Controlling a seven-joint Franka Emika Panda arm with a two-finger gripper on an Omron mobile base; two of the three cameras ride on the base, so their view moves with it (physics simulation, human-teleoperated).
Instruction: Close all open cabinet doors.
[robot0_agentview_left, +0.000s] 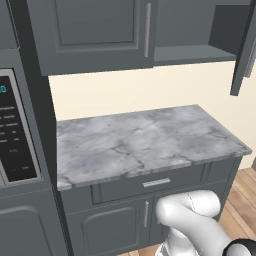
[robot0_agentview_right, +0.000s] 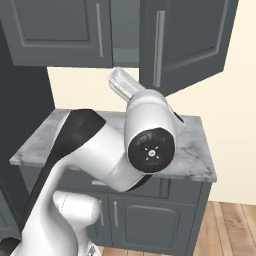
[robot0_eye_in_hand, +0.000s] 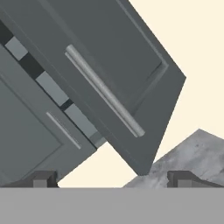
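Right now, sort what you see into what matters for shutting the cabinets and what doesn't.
Matters:
open door, swung out
closed door, already shut
gripper, open, facing the open door

Doesn't:
counter
drawer
base doors
oven panel

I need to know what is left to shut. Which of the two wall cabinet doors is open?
The right door is open: it swings out from the cabinet, exposing the shelf. The left door lies flush against the cabinet front.
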